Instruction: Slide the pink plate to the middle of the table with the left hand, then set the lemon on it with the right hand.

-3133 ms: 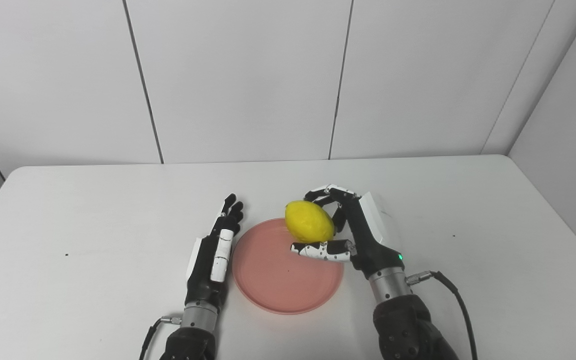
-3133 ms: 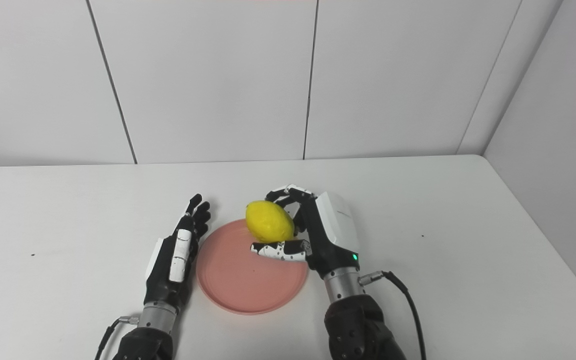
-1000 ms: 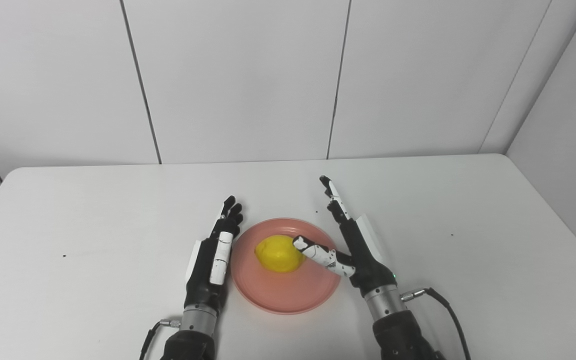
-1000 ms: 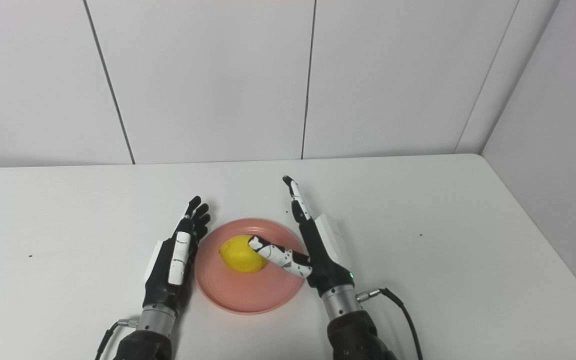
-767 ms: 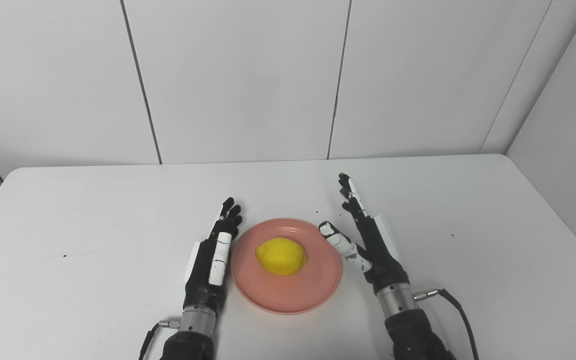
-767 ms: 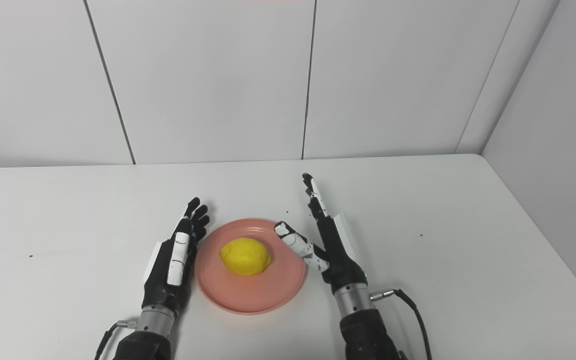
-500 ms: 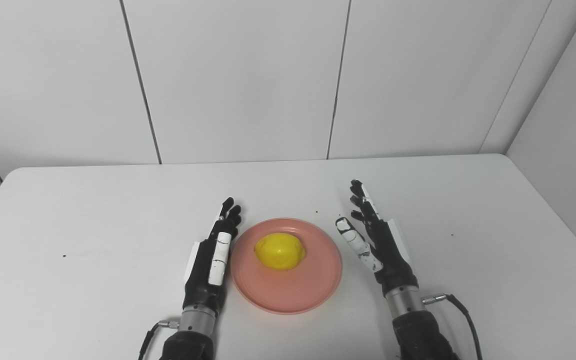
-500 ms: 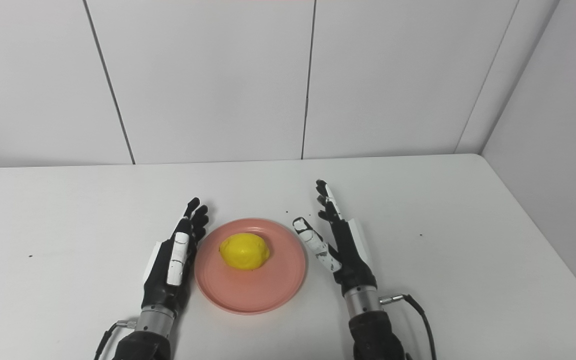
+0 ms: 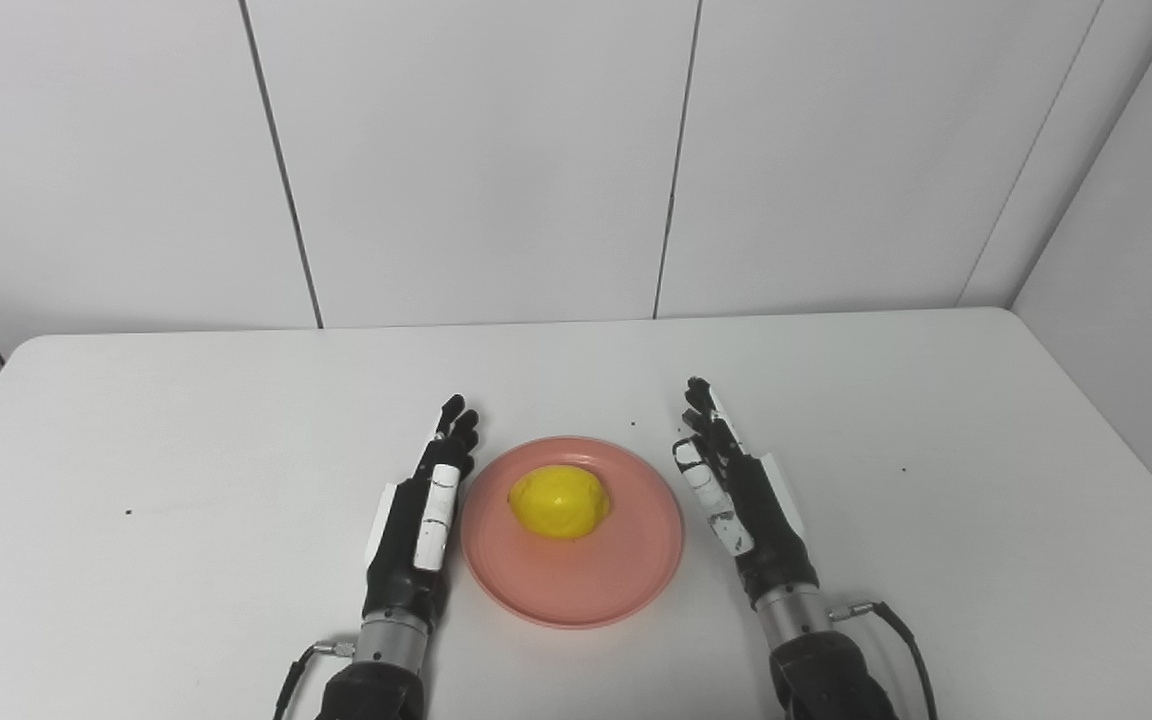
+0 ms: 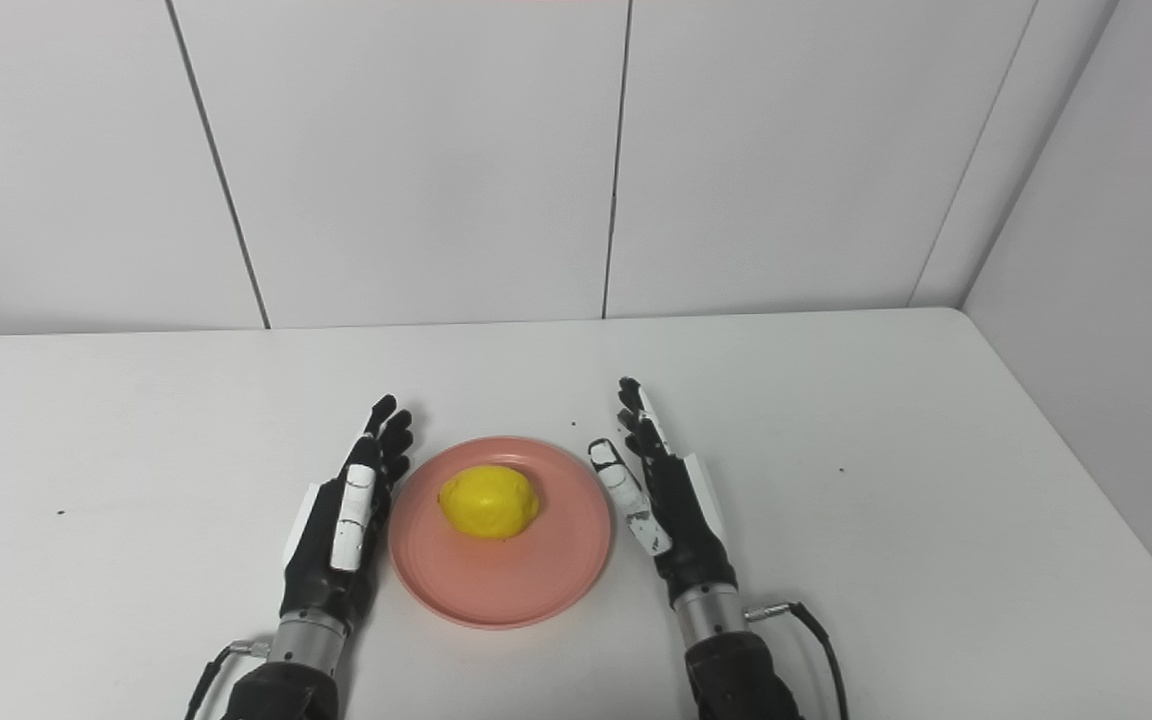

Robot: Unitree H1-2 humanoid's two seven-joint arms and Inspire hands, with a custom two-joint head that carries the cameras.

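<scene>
Spanning the whole lower scene, the flat white tabletop [image 9: 186, 420] carries everything, and its middle is where the round pink plate [image 9: 576, 580] sits — the spot the task wants, which I judge explains why nothing is pushing it now. That plate lies flat, its shallow raised rim likely enough to keep a rolling fruit from wandering off.

Flanking it are the two black-and-white robot hands. The left hand [image 9: 419, 520] stands edge-on just beside the plate's left rim, fingers straight and together, holding nothing; whether its side actually touches the rim I cannot tell from this angle. That posture fits a hand used as a pusher — a flat edge set against a rim.

The right hand [image 10: 664, 505] mirrors it just off the plate's right rim, fingers extended and slightly apart, empty too, with a thin strip of tabletop showing between it and the plate. It is clear of the fruit, so no contact could disturb it.

Smallest, the bright yellow oval lemon [image 9: 558, 501] rests on its side inside the plate, a little toward the far half, touched by neither hand. Judged from this, both steps look complete.
</scene>
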